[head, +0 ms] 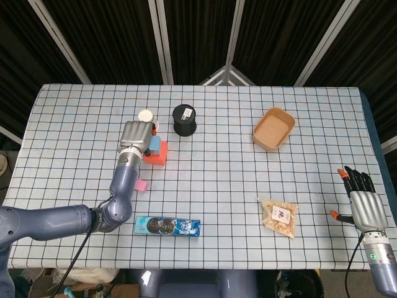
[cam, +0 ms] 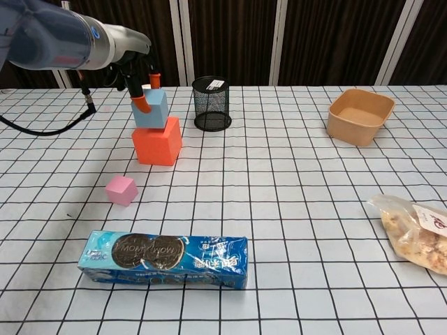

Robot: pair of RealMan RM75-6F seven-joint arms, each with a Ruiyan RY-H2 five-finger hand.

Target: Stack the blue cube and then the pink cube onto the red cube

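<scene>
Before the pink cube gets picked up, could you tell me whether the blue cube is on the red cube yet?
On: the blue cube rests on the red cube, with the left hand gripping it.
</scene>
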